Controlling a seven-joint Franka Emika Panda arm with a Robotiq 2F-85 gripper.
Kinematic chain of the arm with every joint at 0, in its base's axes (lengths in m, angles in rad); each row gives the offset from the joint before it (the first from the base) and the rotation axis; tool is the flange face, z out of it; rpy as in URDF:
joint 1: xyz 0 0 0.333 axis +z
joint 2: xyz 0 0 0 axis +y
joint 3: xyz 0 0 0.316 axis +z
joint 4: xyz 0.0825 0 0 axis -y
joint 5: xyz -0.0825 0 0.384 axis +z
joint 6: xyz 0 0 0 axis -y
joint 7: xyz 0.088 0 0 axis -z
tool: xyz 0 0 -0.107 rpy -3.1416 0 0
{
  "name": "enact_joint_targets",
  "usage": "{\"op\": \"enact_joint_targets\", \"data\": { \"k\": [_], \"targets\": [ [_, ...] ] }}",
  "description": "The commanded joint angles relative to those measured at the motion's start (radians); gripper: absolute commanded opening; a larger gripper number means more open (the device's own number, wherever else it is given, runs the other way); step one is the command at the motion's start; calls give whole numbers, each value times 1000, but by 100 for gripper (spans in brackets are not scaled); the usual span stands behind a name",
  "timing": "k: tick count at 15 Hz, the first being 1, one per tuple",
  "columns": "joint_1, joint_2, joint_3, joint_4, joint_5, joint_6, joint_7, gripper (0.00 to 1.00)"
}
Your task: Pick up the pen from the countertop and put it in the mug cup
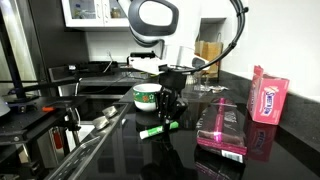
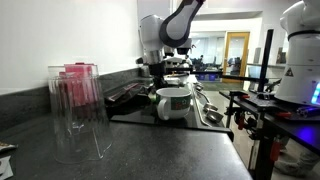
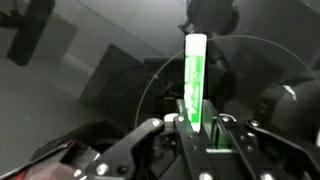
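The pincer (image 1: 171,117) is hanging low over the dark table (image 1: 110,155), just in front of the white-and-green cup (image 1: 148,97), and the bright-green pen (image 1: 158,130) is lying flat on the table right beneath it, a little nearer the camera than the cup. One end of the pen is sitting under the fingertips and the rest is pointing sideways along the front of the cup's base.

In the wrist view the pen (image 3: 194,80) is running straight up the middle, its near end tucked between the two dark fingers (image 3: 150,135). The jaws are flanking it closely on both sides, but I cannot tell whether they are actually pressing on it or just bracketing it.

Reading the handling: this is looking like a short, thick, rigid plastic barrel, so it should be light and stiff with no bending to worry about. The round, glossy surface is the catch; it could roll on the table or twist in a shallow pinch. I am judging that the safest hold is across the barrel, pads square on its sides, and nearer the middle than the tip, so that it is not swinging when lifted.

The cup (image 2: 172,103) is standing upright with its mouth open in both exterior views, close by, so the carry should be short. The pen is not in it yet.
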Motion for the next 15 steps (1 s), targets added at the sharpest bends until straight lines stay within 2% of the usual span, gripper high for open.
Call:
{"op": "enact_joint_targets", "data": {
  "k": [1,2,5,7,9,15],
  "targets": [
    [-17,16,15,40,0,-58,31,0],
    [-18,17,14,43,0,-61,34,5],
    [-22,4,15,36,14,-9,64,5],
    [-39,-20,40,29,49,-3,55,5],
    [-71,-60,87,8,82,4,-41,5],
    [-180,-199,226,-41,189,-71,-450,5]
  ]
}}
